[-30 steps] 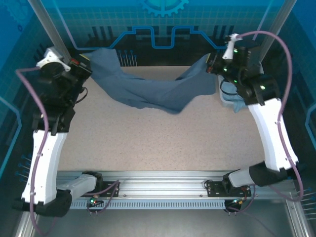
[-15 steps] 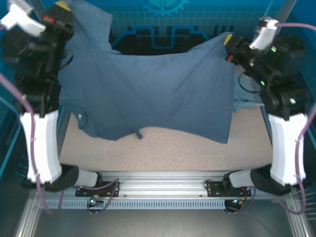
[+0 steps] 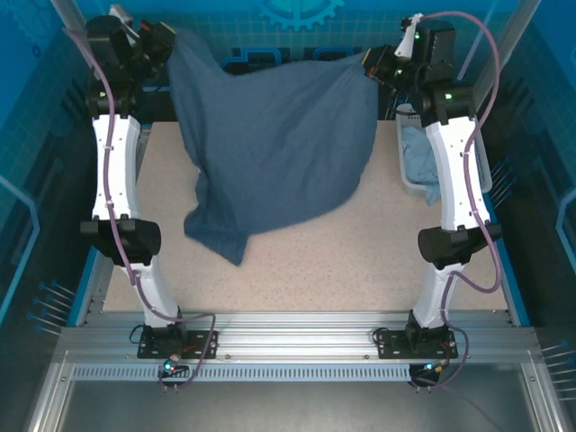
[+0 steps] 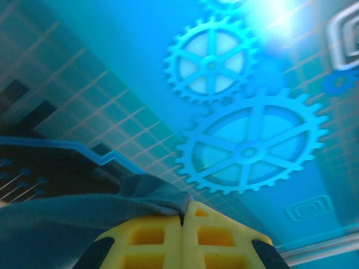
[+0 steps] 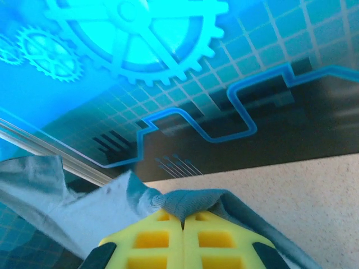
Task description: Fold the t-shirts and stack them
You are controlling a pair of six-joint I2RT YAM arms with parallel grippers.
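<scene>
The dark slate-blue t-shirt hangs spread between both raised arms above the far half of the table, its lower edge drooping onto the tabletop at the left. My left gripper is shut on its upper left corner; in the left wrist view the yellow fingers pinch a fold of the cloth. My right gripper is shut on the upper right corner, its yellow fingers closed on the bunched fabric. The pale blue t-shirt lies in the basket at the right.
The white lattice basket stands at the table's far right, beside the right arm. The speckled tabletop lies bare in front of the hanging shirt. Blue patterned walls close in the back and sides.
Both arms have swung the shirt up and back toward the far wall. The cloth, spread wide and near half a second ago, now hangs narrower with its lower edge trailing on the table.
</scene>
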